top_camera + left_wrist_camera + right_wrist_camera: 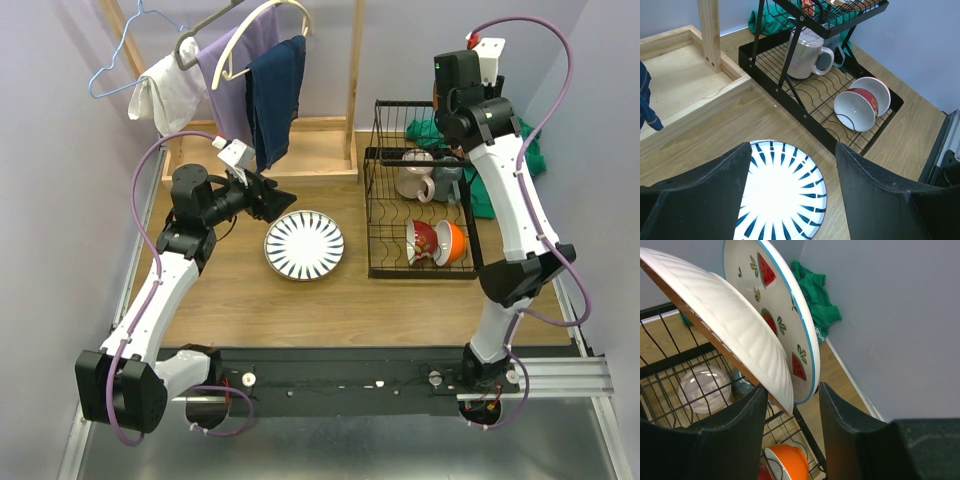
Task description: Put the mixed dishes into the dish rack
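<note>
Care is being called for at the rim: the left tool (792,147), spread, is hovering over the white plate with dark-blue radial stripes (304,244) flat on the wooden worktop (330,310) beside the black wire dish rack (370,210), so one jaw probably needs slipping underneath. The right tool (792,386) is straddling the watermelon-patterned plate (775,300) atop the rack; pinching or not, I cannot tell.

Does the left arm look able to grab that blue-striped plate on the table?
Probably yes: the left claw hangs open well above the striped plate, with nothing between them.
</note>
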